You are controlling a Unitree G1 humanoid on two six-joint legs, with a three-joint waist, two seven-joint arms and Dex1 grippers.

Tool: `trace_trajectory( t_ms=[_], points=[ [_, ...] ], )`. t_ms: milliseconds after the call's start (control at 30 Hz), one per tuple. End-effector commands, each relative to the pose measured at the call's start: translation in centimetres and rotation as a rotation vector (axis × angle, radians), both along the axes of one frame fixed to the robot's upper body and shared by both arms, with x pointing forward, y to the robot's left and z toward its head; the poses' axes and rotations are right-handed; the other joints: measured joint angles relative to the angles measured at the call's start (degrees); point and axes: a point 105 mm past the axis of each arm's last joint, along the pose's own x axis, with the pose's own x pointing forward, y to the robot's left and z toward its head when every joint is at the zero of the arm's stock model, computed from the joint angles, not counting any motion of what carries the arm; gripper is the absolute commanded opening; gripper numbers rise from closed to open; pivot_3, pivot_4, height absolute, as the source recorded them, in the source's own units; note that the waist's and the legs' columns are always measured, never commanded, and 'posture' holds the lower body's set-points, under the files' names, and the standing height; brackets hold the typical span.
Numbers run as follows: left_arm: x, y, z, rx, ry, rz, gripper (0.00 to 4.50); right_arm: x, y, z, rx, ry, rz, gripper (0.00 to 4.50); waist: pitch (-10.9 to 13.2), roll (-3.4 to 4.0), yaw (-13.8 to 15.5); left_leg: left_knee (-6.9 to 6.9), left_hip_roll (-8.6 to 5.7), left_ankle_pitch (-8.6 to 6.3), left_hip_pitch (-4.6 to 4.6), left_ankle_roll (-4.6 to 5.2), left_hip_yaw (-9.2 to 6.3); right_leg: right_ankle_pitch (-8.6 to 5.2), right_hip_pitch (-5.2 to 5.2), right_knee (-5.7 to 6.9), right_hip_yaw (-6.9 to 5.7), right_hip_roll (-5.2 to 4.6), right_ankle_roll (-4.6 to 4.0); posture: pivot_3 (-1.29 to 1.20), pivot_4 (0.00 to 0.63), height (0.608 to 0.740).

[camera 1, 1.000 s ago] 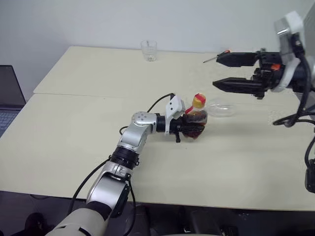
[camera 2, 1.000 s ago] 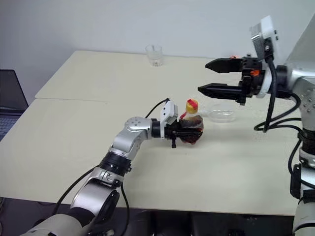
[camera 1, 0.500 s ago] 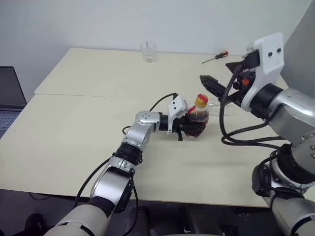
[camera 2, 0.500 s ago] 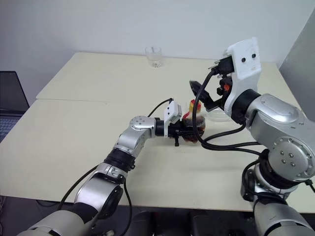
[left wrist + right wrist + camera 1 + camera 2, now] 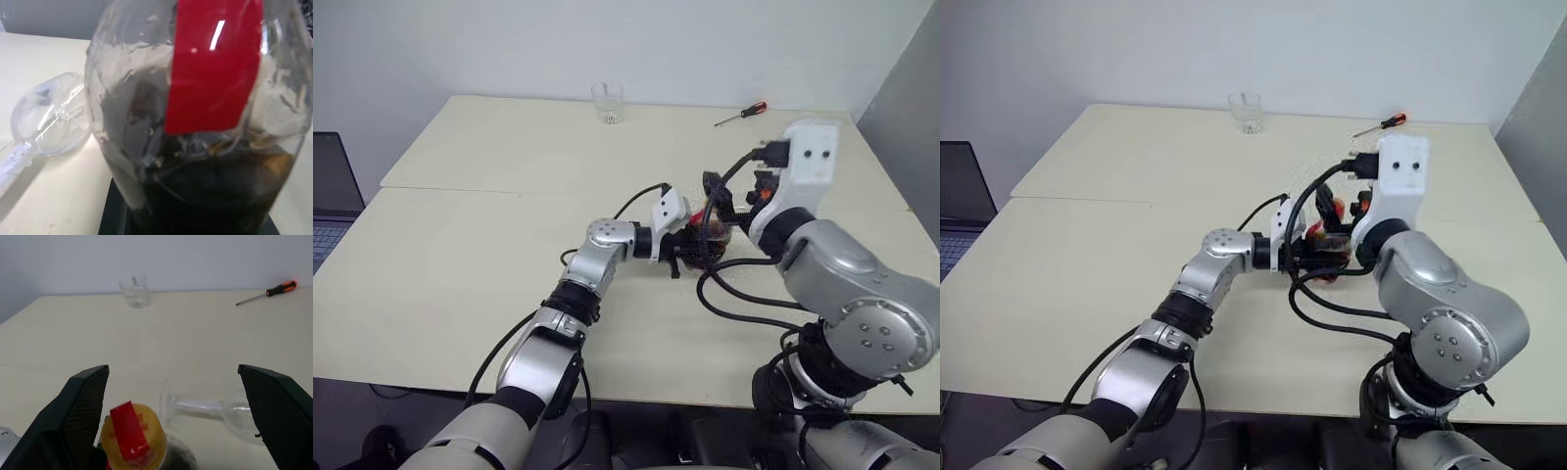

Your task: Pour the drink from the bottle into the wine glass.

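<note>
The bottle is held upright above the table, its lower half holding the dark drink, with a yellow cap and red label. My left gripper reaches in from the left and is shut on the bottle's body. My right gripper hangs open just above and behind the cap, one finger on each side. The wine glass lies on its side on the table right behind the bottle; its bowl looks empty.
A short clear tumbler stands near the table's far edge. An orange-handled screwdriver lies at the far right. A laptop sits off the table's left side. The cream table has a seam running across it.
My right arm swung in from the right and came down, its wrist turning, so the open gripper now sits over the bottle's cap. The left gripper and bottle stayed in place.
</note>
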Motion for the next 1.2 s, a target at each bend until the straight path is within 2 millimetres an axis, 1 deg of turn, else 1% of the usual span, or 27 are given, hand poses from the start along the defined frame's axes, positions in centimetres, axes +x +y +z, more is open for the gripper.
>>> trace_trajectory(
  t_ms=[33,333,500,600,733,967,1200],
  points=[
    [0.1,-0.5,2.0,-0.029,-0.074,-0.019,0.69,-0.4,0.6,1.4,0.011,-0.055,0.005,4.50,0.0,0.00,-0.1,0.00,0.00,0.00,0.01,0.00,-0.02,0.00,0.00,0.00,-0.01,0.01,0.00,0.00,0.150,0.740],
    [0.1,-0.4,2.0,-0.026,-0.078,-0.015,0.69,0.3,1.8,1.3,0.035,-0.028,0.047,4.50,0.0,0.00,0.0,0.00,-0.01,0.00,-0.02,0.01,-0.11,0.00,0.01,-0.03,-0.06,0.02,0.00,0.00,0.150,0.740],
    [0.0,-0.4,2.2,-0.030,-0.083,-0.016,0.69,1.3,1.5,1.1,0.063,-0.024,0.014,4.50,0.0,0.00,-0.1,0.00,-0.02,0.00,-0.02,0.01,-0.11,0.00,0.01,-0.03,-0.07,0.02,0.00,0.00,0.150,0.740],
    [0.0,-0.4,2.2,-0.031,-0.084,-0.016,0.69,1.4,1.6,0.7,0.106,-0.008,0.016,4.50,0.0,0.00,0.0,0.00,-0.02,0.00,-0.02,0.01,-0.11,-0.01,0.01,-0.04,-0.07,0.02,0.00,0.00,0.150,0.740],
    [-0.1,-0.4,2.2,-0.029,-0.084,-0.017,0.69,1.8,1.3,0.0,0.126,0.029,-0.007,4.50,0.0,0.00,0.0,-0.02,-0.01,0.00,-0.03,0.01,-0.10,-0.01,0.01,-0.06,-0.07,0.02,0.00,0.00,0.150,0.740],
    [0.0,-0.2,2.3,-0.029,-0.087,-0.010,0.69,1.8,1.9,-0.8,0.131,0.063,0.026,4.50,0.0,0.00,-0.1,-0.03,-0.01,0.00,-0.03,0.01,-0.11,-0.01,0.00,-0.06,-0.08,0.02,0.00,0.00,0.150,0.740],
    [0.1,-0.1,2.3,-0.029,-0.087,-0.003,0.69,1.8,2.0,-1.4,0.129,0.089,0.037,4.50,0.0,0.00,-0.1,-0.04,-0.01,0.00,-0.03,0.01,-0.10,-0.01,0.00,-0.08,-0.06,0.02,0.01,0.00,0.150,0.740]
  ],
)
